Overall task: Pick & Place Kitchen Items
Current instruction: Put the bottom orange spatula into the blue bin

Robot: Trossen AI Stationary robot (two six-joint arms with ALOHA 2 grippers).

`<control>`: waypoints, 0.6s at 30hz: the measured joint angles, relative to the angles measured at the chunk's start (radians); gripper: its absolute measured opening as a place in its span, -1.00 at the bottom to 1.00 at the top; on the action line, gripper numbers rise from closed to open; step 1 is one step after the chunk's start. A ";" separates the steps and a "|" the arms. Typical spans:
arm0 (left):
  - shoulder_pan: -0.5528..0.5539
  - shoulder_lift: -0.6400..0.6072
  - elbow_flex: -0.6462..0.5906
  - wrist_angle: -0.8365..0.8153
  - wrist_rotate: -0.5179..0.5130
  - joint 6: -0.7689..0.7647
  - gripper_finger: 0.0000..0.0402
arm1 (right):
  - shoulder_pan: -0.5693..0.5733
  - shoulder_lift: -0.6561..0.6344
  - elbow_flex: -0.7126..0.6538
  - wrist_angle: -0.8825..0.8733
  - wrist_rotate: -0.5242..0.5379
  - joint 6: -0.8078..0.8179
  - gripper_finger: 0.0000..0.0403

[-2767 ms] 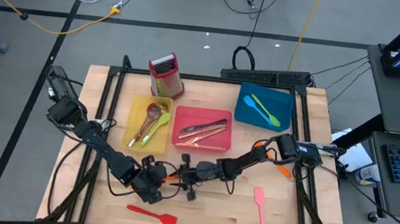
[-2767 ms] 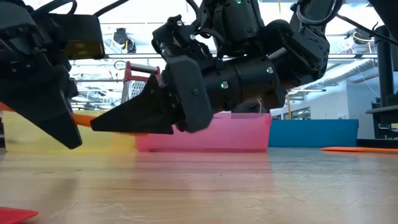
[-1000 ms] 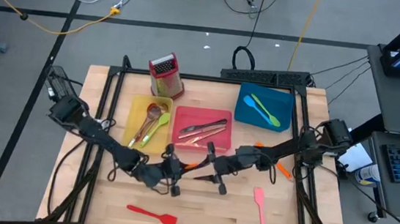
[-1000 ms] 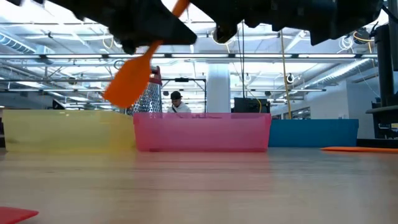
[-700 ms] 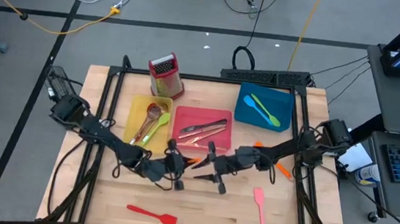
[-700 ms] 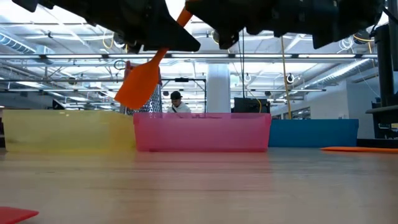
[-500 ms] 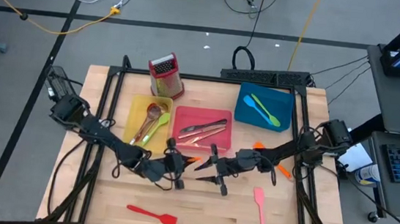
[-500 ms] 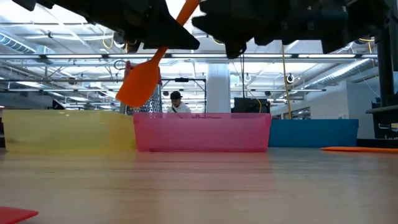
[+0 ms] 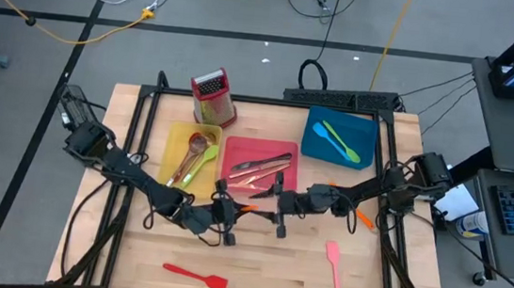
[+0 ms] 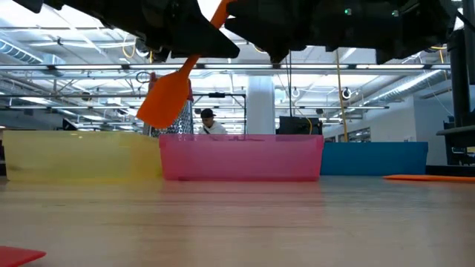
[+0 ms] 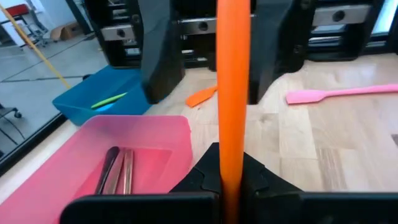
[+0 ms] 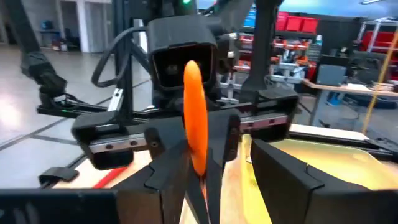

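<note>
The slim orange spatula [image 9: 249, 207] is clamped by the left claw [image 9: 231, 215]; the right claw [image 9: 279, 209] stands open beside it. Carried tilted over the wooden worktop [image 9: 283, 269], it could snag the pink tray [image 9: 259, 184].

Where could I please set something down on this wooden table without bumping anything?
Free: the front strip between the red spatula and pink spatula, and the front-left corner. Crowded: mid-table, where the left gripper holds the orange spatula facing the right gripper.

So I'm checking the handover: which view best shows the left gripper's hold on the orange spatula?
Left wrist view: the orange spatula handle runs straight out of the shut left gripper. Low view shows its blade hanging above the table; high view only an orange sliver; right wrist view, its edge-on handle.
</note>
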 joint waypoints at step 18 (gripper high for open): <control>0.052 0.000 0.000 -0.004 0.063 -0.011 -0.98 | -0.026 0.001 0.000 0.079 -0.140 0.000 -0.22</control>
